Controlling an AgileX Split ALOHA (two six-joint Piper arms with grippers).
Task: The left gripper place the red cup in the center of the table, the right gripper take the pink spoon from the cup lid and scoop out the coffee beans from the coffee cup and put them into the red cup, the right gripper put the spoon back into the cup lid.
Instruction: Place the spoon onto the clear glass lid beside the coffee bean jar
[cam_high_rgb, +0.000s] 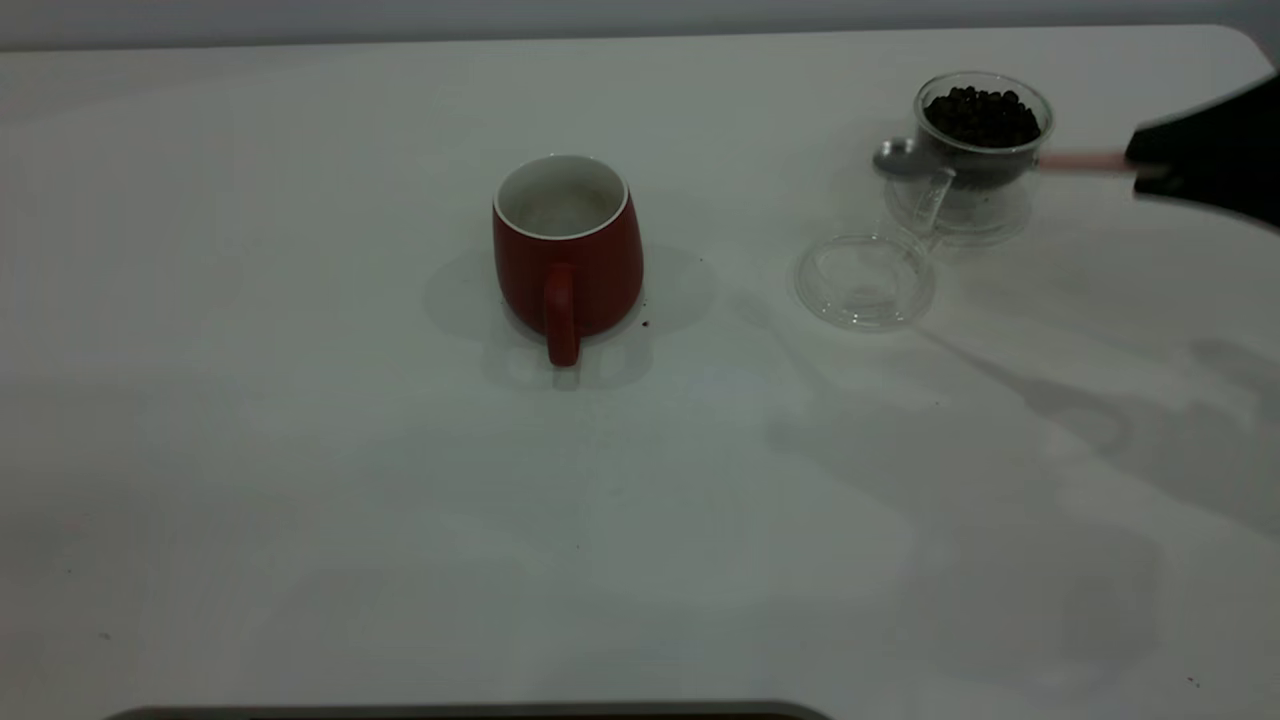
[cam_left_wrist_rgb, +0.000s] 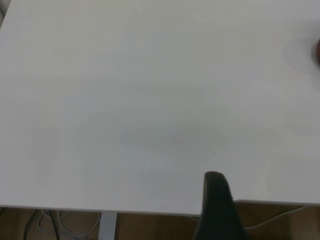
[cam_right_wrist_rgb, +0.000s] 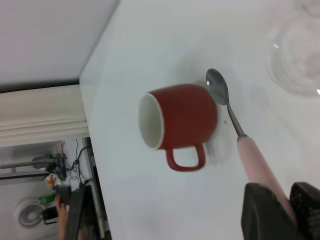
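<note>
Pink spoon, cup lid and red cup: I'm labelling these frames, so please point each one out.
pink spoon (cam_right_wrist_rgb: 218, 91): right wrist view, on its steel bowl.
cup lid (cam_high_rgb: 864, 280): exterior view, on the disc's centre.
red cup (cam_high_rgb: 590, 260): exterior view, on its red body.

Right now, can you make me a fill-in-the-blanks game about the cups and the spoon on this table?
1. The right gripper holds the pink spoon by its ____ handle.
2. The coffee beans sit in the clear ____ coffee cup.
3. The red cup stands upright and its inside looks ____.
4. The cup lid lies flat on the ____.

Missing words: pink; glass; empty; table
</note>
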